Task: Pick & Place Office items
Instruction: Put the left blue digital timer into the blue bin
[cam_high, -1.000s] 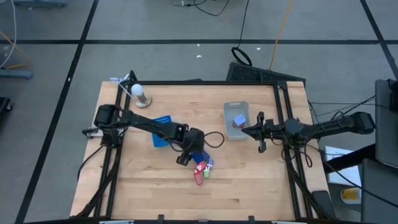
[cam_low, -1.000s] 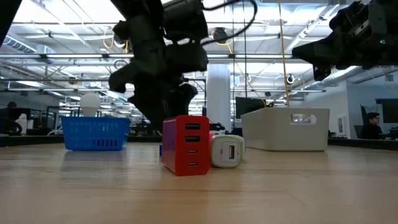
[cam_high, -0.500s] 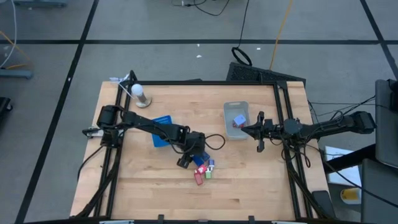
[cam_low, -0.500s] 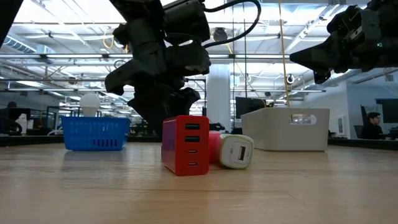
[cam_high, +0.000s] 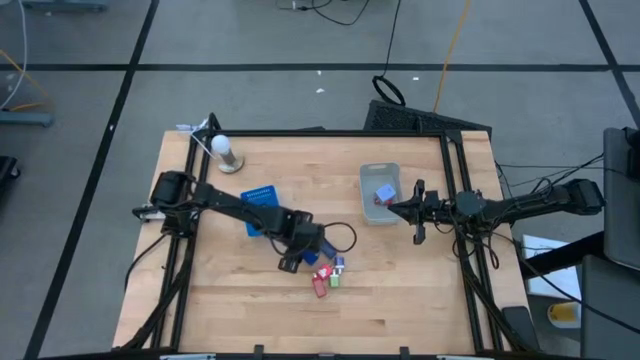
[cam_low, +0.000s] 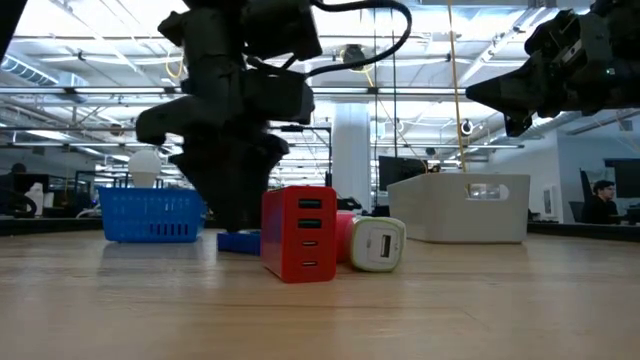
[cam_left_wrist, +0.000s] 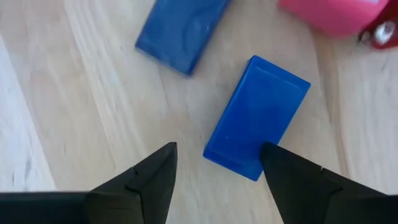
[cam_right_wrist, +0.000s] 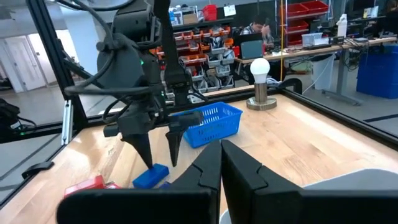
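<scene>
Left gripper (cam_left_wrist: 214, 177) spread wide, low over the table, fingers apart and straddling one end of a blue block (cam_left_wrist: 256, 117) | second blue block (cam_left_wrist: 180, 28) just beyond it | red charger (cam_low: 298, 233) and white charger (cam_low: 378, 244) beside the blue block | right gripper (cam_right_wrist: 221, 167) pressed together, hanging beside the clear bin (cam_high: 379, 193), well apart from the blue block

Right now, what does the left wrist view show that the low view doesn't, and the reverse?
Only the left wrist view shows a second blue block and the open left fingers either side of the nearer blue block's end. Only the low view shows the white plug, blue basket, clear bin and raised right gripper. Both show the table and a blue block.
</scene>
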